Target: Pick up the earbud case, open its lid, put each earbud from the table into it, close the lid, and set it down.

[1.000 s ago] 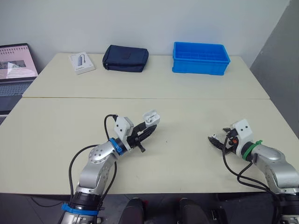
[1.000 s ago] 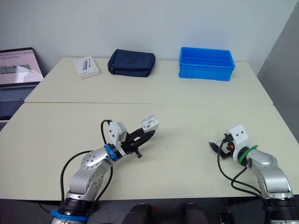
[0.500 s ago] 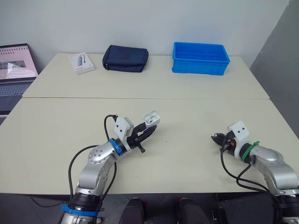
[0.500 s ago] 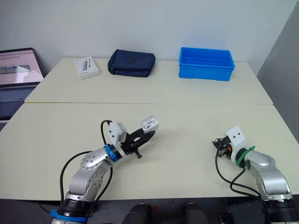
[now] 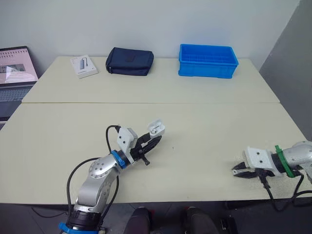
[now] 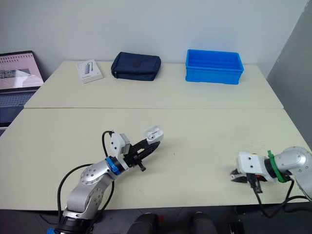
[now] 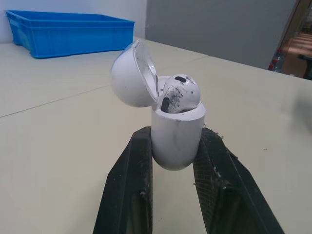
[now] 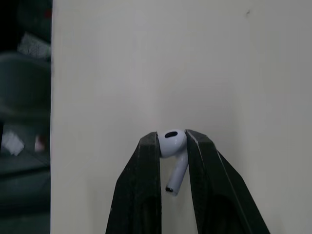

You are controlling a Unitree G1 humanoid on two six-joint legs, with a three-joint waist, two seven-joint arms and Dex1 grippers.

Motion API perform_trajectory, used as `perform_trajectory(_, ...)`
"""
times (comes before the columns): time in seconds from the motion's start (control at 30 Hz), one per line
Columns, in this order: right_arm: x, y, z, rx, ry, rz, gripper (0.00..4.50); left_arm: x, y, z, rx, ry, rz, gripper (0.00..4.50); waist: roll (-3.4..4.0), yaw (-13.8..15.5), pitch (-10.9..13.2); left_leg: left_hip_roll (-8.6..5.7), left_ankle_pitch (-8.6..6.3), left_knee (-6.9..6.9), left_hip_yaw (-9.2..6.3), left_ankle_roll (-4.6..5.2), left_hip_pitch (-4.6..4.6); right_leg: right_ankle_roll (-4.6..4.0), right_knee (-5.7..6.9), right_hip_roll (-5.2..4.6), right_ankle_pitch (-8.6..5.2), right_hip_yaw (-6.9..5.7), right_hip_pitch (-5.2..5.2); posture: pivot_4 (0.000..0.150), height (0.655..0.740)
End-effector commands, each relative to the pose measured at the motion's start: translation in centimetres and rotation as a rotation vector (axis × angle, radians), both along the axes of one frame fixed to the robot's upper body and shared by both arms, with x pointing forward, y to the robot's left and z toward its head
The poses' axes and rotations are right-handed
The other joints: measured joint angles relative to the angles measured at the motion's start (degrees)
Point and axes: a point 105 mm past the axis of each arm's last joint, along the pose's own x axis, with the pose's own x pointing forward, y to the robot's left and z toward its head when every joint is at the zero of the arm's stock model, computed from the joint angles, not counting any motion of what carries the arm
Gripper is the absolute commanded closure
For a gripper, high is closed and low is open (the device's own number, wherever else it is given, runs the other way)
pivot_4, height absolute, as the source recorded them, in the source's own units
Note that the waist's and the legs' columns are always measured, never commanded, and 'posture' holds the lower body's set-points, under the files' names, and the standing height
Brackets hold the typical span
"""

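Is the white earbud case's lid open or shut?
Open: the white earbud case has its lid tilted back, one white earbud inside.

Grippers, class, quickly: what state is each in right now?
Left gripper: shut on the open earbud case.
Right gripper: shut on an earbud.

The earbud case [image 5: 156, 127] is left of the earbud [image 8: 171, 146].

Two pale tables [image 5: 204, 122] edge to edge, white wall [image 5: 146, 24] behind, grey panel [image 5: 292, 44] at right
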Motion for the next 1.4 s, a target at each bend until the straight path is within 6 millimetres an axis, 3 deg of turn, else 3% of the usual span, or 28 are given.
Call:
perform_trajectory(0.03, 0.3, -0.1, 0.1, -0.035, -0.003, 0.066, 4.11, -0.4, -0.2, 1.3, -0.012, -0.049, -0.004, 3.72, 0.00, 0.02, 0.00, 0.01, 0.00, -0.01, 0.00, 0.00, 0.02, 0.00, 0.02, 0.00, 0.00, 0.00, 0.00, 0.150, 0.7400)
perform_trajectory(0.37, 0.6, 0.5, -0.9, -0.033, 0.034, 0.053, 4.11, -0.6, -0.1, 1.4, -0.006, -0.044, 0.003, 3.72, -0.05, 0.03, -0.03, 0.05, 0.00, 0.01, -0.01, 0.00, 0.23, -0.11, 0.04, 0.02, -0.01, 0.00, 0.21, 0.150, 0.7400)
perform_trajectory(0.6, 1.4, 0.9, -0.8, -0.028, -0.038, 0.079, 1.74, -0.7, -0.1, 1.4, -0.003, -0.039, 0.002, 3.72, -0.08, 0.07, -0.05, 0.05, 0.00, 0.00, -0.04, 0.00, 0.22, -0.25, 0.04, 0.03, -0.09, -0.03, 0.21, 0.150, 0.7400)
perform_trajectory(0.77, 1.8, 1.4, 0.9, 0.010, -0.090, 0.069, 1.73, -0.6, -0.1, 1.4, -0.002, -0.037, 0.002, 3.72, -0.08, 0.03, -0.05, 0.07, 0.00, 0.00, -0.05, 0.00, 0.23, -0.25, 0.06, 0.04, -0.09, -0.03, 0.21, 0.150, 0.7400)
perform_trajectory(0.97, 0.3, 1.6, 3.2, -0.011, -0.089, 0.017, 1.73, -0.5, -0.1, 1.2, -0.007, -0.032, 0.002, 3.72, 0.02, 0.25, 0.00, 0.03, 0.00, -0.01, -0.03, -0.01, 0.15, -0.09, 0.07, -0.01, 0.00, -0.01, 0.15, 0.150, 0.7400)
perform_trajectory(1.13, 0.7, 0.5, 2.9, -0.204, -0.134, -0.129, 1.73, -0.6, -0.5, 1.0, -0.012, -0.023, -0.005, 3.72, 0.02, 0.23, -0.01, 0.04, 0.00, 0.00, 0.00, -0.01, 0.16, -0.17, 0.07, -0.02, -0.04, -0.01, 0.13, 0.150, 0.7400)
perform_trajectory(1.4, 0.4, 0.6, 1.4, -0.266, -0.065, -0.157, 1.73, -0.6, -0.6, 1.0, -0.014, -0.022, -0.008, 3.72, 0.02, 0.22, -0.01, 0.00, 0.00, -0.01, 0.04, -0.01, 0.11, -0.26, 0.02, -0.06, -0.11, 0.00, 0.09, 0.150, 0.7400)
